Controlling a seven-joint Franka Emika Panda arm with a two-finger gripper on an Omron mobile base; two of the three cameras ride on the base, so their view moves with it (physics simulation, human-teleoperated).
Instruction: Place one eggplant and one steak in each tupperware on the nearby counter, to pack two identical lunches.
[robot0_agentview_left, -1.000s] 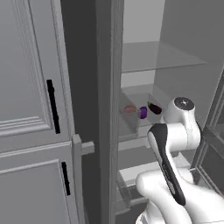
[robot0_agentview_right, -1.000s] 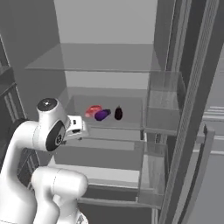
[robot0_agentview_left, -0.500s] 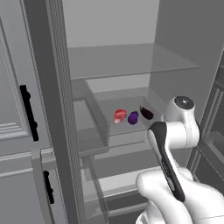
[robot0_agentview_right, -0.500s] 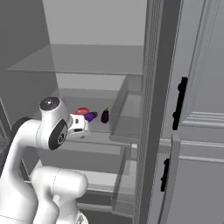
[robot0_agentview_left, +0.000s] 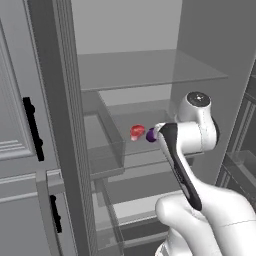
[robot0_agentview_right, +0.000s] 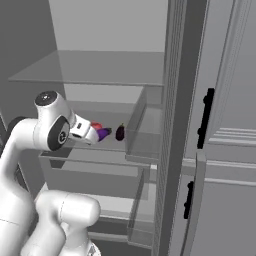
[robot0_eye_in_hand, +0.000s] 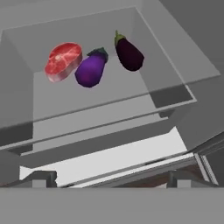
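Steak and two eggplants in a row toward back edge of glass fridge shelf, steak close to purple one. Gripper spread wide, holding nothing, well short of shelf's front edge; aimed at food for first pick.

Red steak beside two eggplants
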